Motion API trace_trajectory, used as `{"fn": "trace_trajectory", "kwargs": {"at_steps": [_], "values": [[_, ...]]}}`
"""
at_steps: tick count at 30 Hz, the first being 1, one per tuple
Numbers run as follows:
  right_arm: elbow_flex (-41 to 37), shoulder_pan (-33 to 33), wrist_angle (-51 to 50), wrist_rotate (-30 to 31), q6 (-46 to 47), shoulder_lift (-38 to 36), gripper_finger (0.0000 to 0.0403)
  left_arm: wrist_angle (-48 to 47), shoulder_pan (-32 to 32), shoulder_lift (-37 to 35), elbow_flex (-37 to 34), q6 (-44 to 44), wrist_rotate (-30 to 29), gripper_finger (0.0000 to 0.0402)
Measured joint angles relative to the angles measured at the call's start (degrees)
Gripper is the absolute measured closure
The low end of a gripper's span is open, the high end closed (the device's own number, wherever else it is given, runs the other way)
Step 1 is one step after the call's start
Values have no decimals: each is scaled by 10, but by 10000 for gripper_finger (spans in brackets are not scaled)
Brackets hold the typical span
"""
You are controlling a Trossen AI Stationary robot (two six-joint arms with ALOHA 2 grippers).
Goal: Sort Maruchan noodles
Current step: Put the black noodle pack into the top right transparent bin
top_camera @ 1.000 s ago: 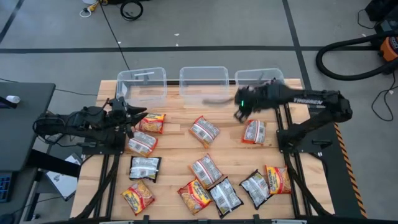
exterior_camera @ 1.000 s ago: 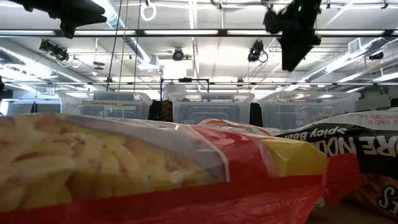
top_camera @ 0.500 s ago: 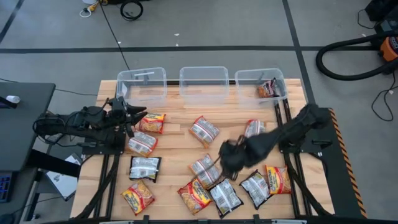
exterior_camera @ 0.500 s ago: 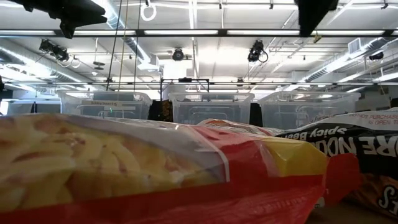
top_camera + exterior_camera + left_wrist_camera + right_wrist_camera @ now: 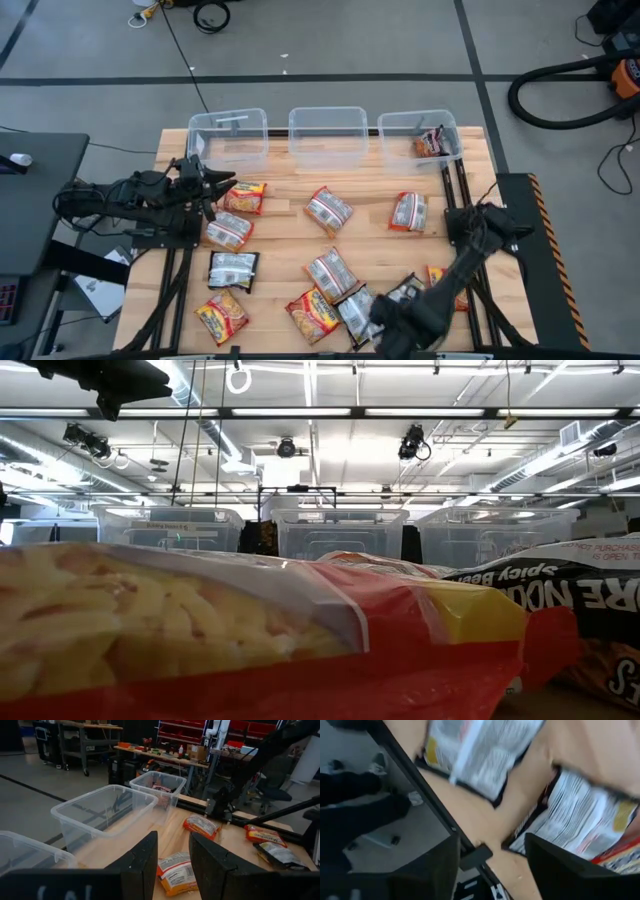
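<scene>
The noodle packets lie flat and scattered on the wooden table [image 5: 280, 235]: orange-yellow [image 5: 245, 196], red-and-silver [image 5: 328, 210] and dark black-and-silver [image 5: 233, 270]. One packet [image 5: 430, 143] lies inside the right clear bin [image 5: 400, 122]. My right gripper [image 5: 385, 320] is open and empty, at the table's near edge, over the dark packets [image 5: 362, 315]. In the right wrist view my right gripper [image 5: 492, 862] has two dark packets [image 5: 475, 750] [image 5: 585, 815] in front of its fingers. My left gripper [image 5: 215, 185] [image 5: 172, 865] waits open and empty at the table's left, beside the orange-yellow packet.
Three clear bins stand in a row along the far edge: left [image 5: 228, 135], middle [image 5: 327, 130] and right. In the low view an orange-yellow packet [image 5: 200, 620] and a dark packet [image 5: 560, 595] fill the foreground. The right arm's frame [image 5: 500, 215] stands at the table's right side.
My right gripper has swung from over the right bin across the table's middle down to the near edge. A packet now lies in the right bin. The left arm has kept still.
</scene>
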Motion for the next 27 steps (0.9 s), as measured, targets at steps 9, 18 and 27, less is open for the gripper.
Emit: {"fn": "trace_trajectory", "kwargs": {"at_steps": [9, 18, 27], "values": [[-6, 43, -22, 30, -42, 46, 133, 0, 0, 0, 0, 2, 0, 285], [-97, 46, -29, 47, -116, 59, 161, -1, 0, 0, 0, 0, 1, 285], [-139, 36, -27, 66, -82, 53, 239, -5, 0, 0, 0, 1, 11, 285]]}}
